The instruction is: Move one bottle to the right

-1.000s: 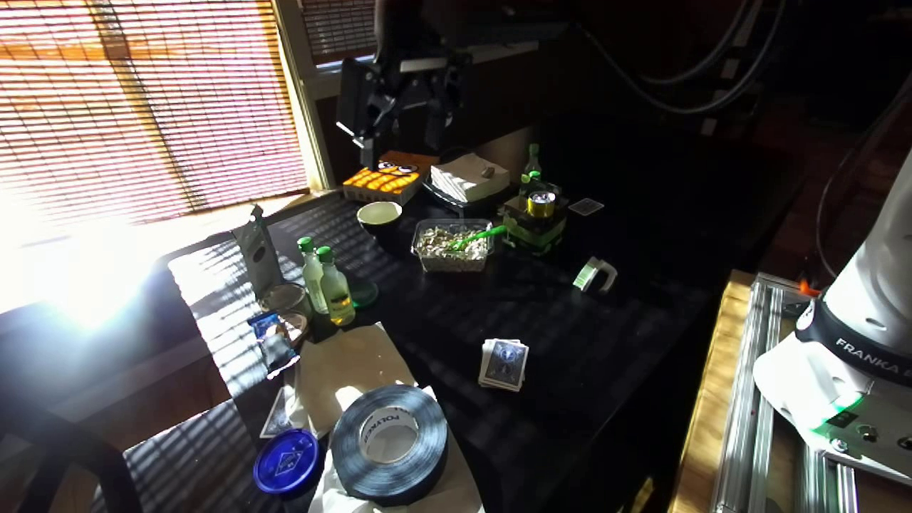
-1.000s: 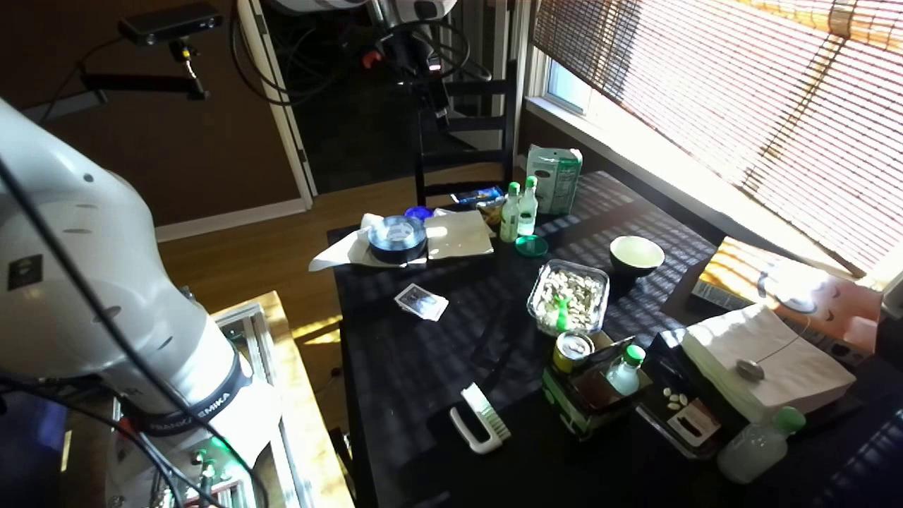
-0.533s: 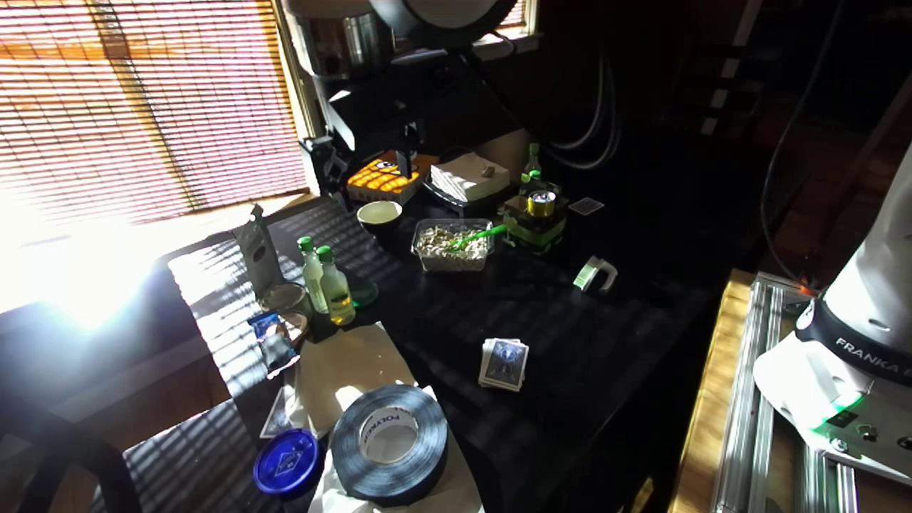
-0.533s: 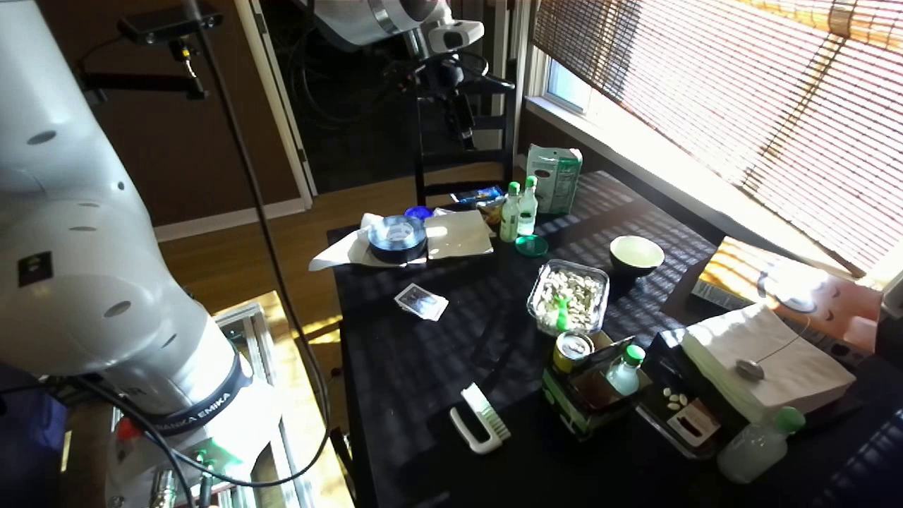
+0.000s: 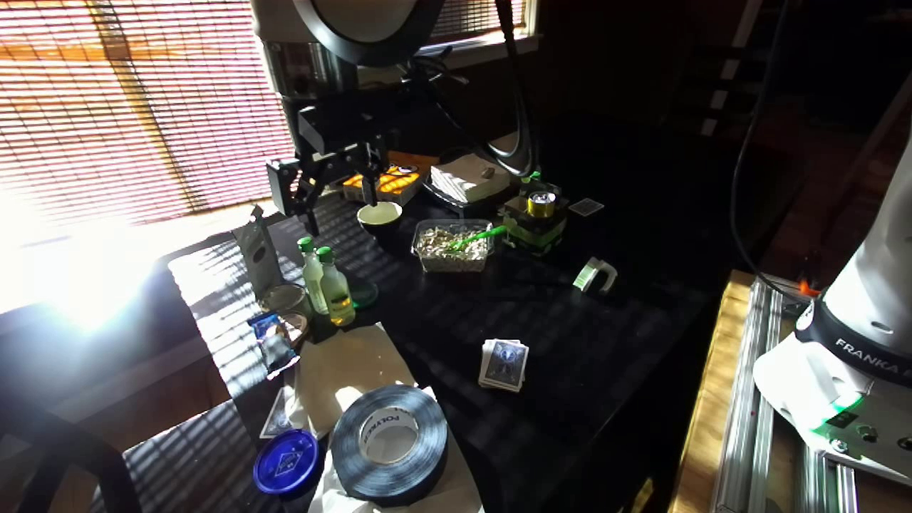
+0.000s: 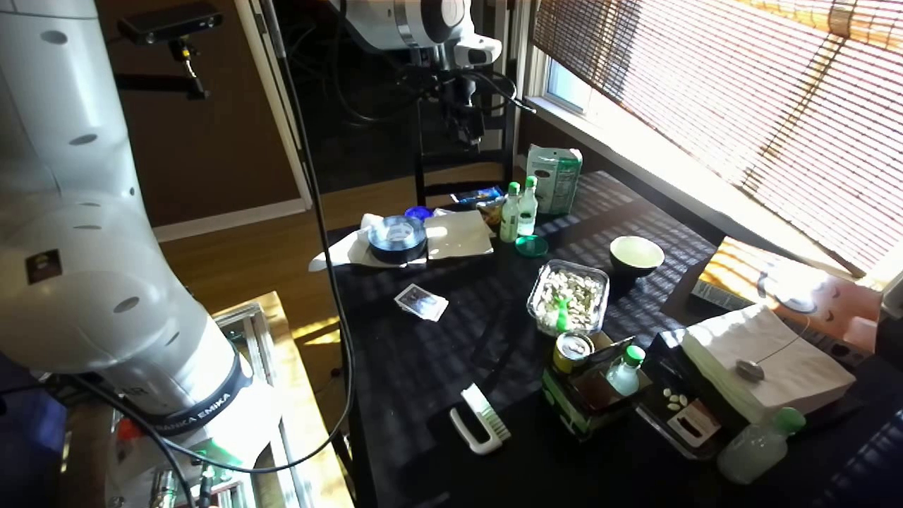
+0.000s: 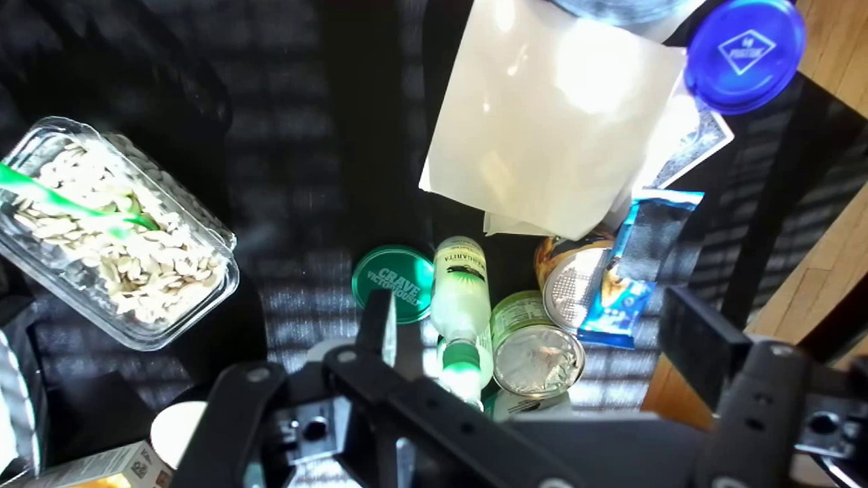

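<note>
"Bottle (image 5: 336, 296) stood upright near the green lid (image 7: 395, 281), its twin (image 6: 527, 207) just beside it; you held neither."

"Agreed: your claw (image 7: 530, 315) was spread wide and gripped nothing, higher than both. You seemed to be at the lining-up step, with the move right undone."

"Which of the pair you wanted, I couldn't tell."

"Nor could I. The wrist view put the bottle off centre for you, nearer the finger (image 7: 371, 325) on the lid's side."

"So your next move called for centring over one of them, then a straight drop."

"And you needed room: a stray finger could have tipped the twin or caught the can (image 7: 539, 359)."
</note>
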{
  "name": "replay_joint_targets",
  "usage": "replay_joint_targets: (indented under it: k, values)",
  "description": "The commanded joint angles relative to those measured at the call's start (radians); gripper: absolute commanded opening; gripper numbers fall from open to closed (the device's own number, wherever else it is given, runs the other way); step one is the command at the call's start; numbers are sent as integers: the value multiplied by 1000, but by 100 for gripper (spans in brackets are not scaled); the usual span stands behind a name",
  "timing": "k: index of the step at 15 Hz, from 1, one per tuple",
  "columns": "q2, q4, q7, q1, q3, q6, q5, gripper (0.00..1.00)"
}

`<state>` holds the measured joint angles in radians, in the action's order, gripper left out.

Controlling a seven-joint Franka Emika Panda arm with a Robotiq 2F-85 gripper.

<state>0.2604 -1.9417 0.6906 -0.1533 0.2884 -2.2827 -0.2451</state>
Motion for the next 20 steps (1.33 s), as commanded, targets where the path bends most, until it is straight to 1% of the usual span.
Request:
replay_joint_targets:
  k: [1, 2, 4, 7, 12, 15, 16, 17, 20]
  values:
    - [-5, 1, -15, -57, -60, -1, 22, 100]
    - [-5, 1, -15, -58, -60, -1, 23, 100]
    - [14, 15, -38, -64, -68, -43, 54, 100]
    - [94, 76, -56, -92, -90, -122, 59, 100]
    - [226, 164, -71, -145, -157, -193, 30, 100]
    - [291, 206, -107, -151, -184, -226, 62, 100]
    - [305, 220, -104, -157, -199, -215, 61, 100]
    - [256, 160, -91, -167, -205, -220, 60, 100]
    - [290, 191, -98, -168, -220, -220, 61, 100]
